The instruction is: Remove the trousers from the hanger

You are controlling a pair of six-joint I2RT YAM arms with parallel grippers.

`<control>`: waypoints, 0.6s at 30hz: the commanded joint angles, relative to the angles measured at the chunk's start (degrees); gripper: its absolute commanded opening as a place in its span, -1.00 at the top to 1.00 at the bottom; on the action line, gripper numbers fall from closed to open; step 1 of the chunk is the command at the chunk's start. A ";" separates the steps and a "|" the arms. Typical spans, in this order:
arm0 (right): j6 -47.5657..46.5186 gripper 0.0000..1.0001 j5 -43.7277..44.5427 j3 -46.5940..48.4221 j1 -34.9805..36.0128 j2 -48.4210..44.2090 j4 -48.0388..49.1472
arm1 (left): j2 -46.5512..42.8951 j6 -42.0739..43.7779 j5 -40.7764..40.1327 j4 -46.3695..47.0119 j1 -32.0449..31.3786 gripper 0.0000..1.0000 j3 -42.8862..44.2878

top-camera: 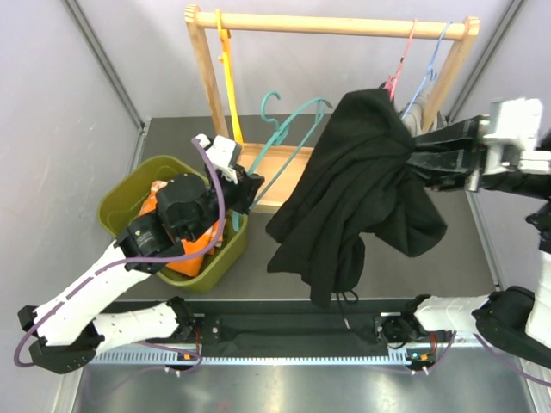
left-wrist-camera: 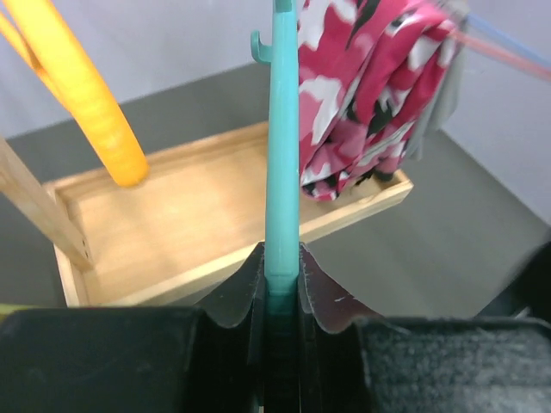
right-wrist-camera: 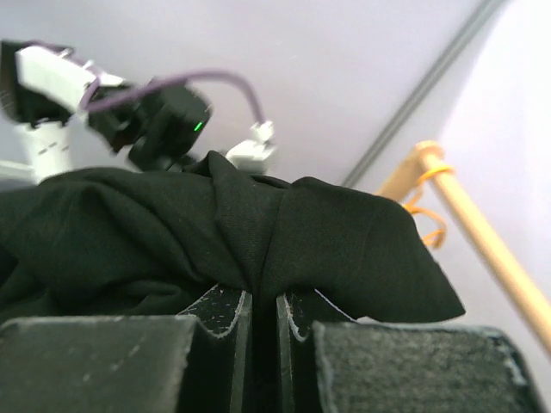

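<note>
The black trousers [top-camera: 362, 172] hang bunched in the air over the table's right half, and my right gripper [top-camera: 413, 159] is shut on a fold of them. In the right wrist view the cloth [right-wrist-camera: 215, 232] is pinched between the jaws of that gripper [right-wrist-camera: 263, 297]. My left gripper [top-camera: 244, 185] is shut on the teal hanger [left-wrist-camera: 281, 172], whose bar runs bare up from the gripper [left-wrist-camera: 281, 258]. From above, the hanger's [top-camera: 301, 114] far end reaches the trousers' edge; I cannot tell whether they touch.
A green bin [top-camera: 129, 194] with orange clothing sits under the left arm. The wooden rack [top-camera: 331, 26] stands at the back with an orange hanger [top-camera: 231, 86], pink [top-camera: 400, 64] and blue [top-camera: 430, 69] hangers and a pink patterned garment [left-wrist-camera: 362, 86] over its base tray [left-wrist-camera: 189, 215].
</note>
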 commanded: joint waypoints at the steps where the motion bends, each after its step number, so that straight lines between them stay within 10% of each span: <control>1: -1.70 1.00 -7.91 -5.99 -0.30 0.32 2.40 | -1.92 2.78 2.75 1.99 0.15 1.00 6.76; 18: -21.75 1.00 16.84 -10.86 30.37 13.93 -0.34 | 1.51 7.26 -0.06 8.13 0.15 1.00 24.78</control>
